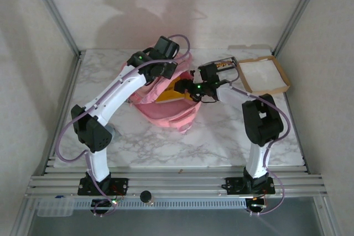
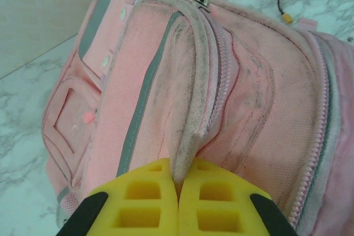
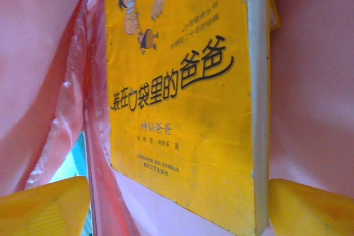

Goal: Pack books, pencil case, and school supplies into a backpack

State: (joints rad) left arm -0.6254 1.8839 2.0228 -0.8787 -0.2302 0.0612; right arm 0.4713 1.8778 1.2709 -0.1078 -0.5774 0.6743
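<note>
Up close, the left gripper [image 2: 178, 194] pinches the pink backpack [image 2: 243, 92] by its flap. The right gripper [image 3: 177, 208] is spread wide around a yellow book [image 3: 188, 81]. The book is inside the backpack, which sits on a marble table [image 1: 221, 136].

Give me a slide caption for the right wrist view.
Yellow book inside the pink backpack, framed by the open right pincer.

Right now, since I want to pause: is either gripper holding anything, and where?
Left gripper pinches the backpack by a fabric fold beside its zipper. Right gripper is open either side of a yellow book, holding nothing.
</note>
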